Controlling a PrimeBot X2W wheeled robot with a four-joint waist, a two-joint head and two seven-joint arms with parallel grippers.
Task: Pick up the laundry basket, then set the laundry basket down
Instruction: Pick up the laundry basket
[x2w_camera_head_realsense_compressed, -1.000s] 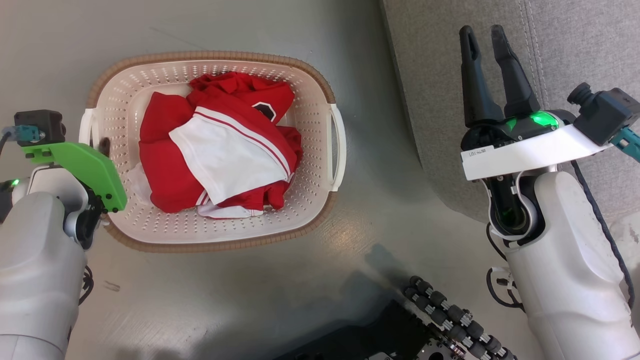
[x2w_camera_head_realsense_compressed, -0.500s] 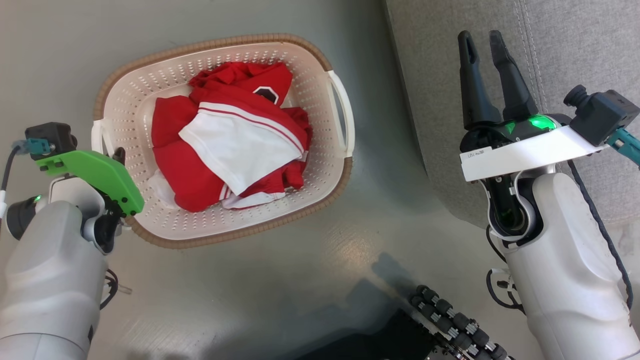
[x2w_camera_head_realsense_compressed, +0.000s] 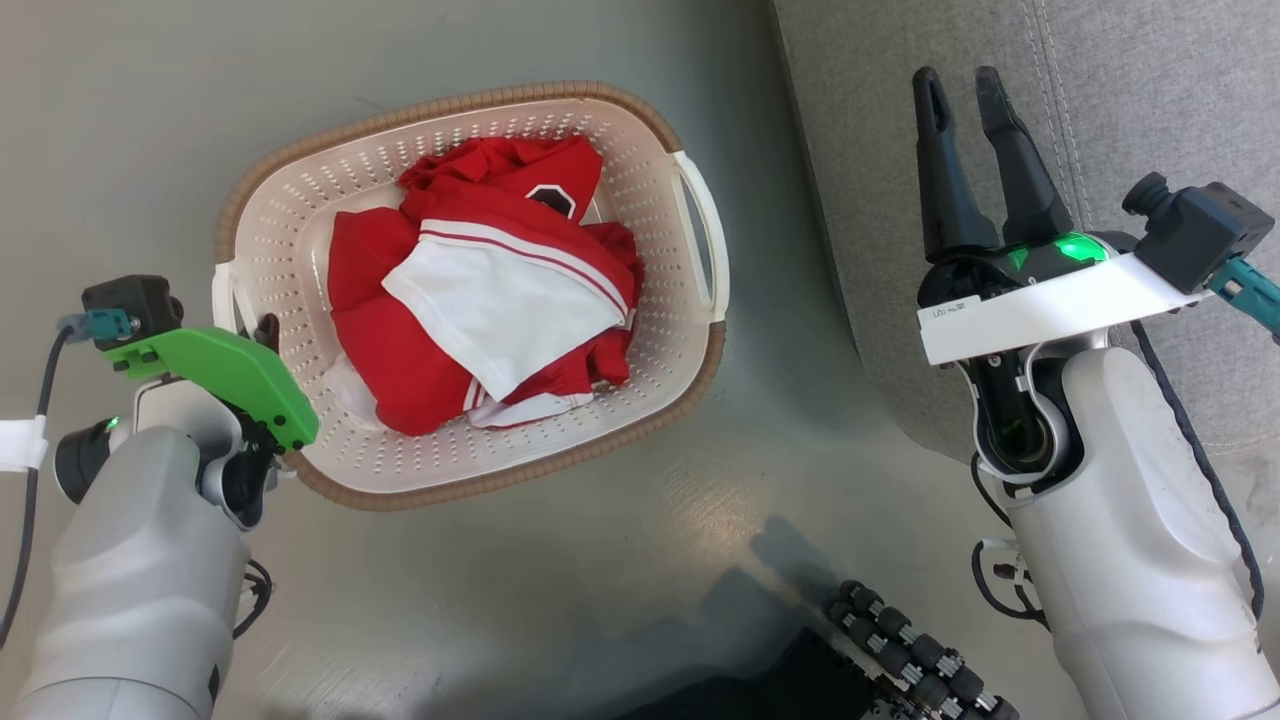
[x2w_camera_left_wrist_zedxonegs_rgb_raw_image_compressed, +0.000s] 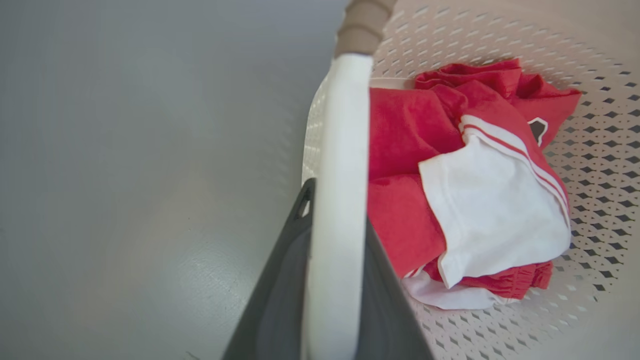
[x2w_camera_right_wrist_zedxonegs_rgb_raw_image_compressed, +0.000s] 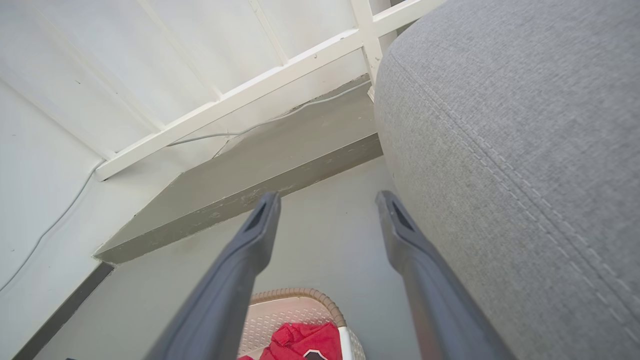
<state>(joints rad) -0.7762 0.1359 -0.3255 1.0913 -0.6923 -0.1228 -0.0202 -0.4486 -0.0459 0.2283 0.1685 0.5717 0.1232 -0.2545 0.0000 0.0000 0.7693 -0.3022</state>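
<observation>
The laundry basket (x2w_camera_head_realsense_compressed: 665, 300) is seen toward ten o'clock in the head view, over the grey floor (x2w_camera_head_realsense_compressed: 500, 600), loaded with red and white clothes (x2w_camera_head_realsense_compressed: 500, 310). Its white handle (x2w_camera_left_wrist_zedxonegs_rgb_raw_image_compressed: 340, 150), at the basket's nine o'clock side, is clamped between the fingers of the left tool (x2w_camera_head_realsense_compressed: 265, 332), which are closed onto it. The right tool (x2w_camera_head_realsense_compressed: 958, 80), at two o'clock over the grey sofa (x2w_camera_head_realsense_compressed: 1100, 100), is held fully spread with nothing in it. With one handle gripped, the far side could sag; the handle might be twisted out of the fingers, or the clothes tipped toward three o'clock.
</observation>
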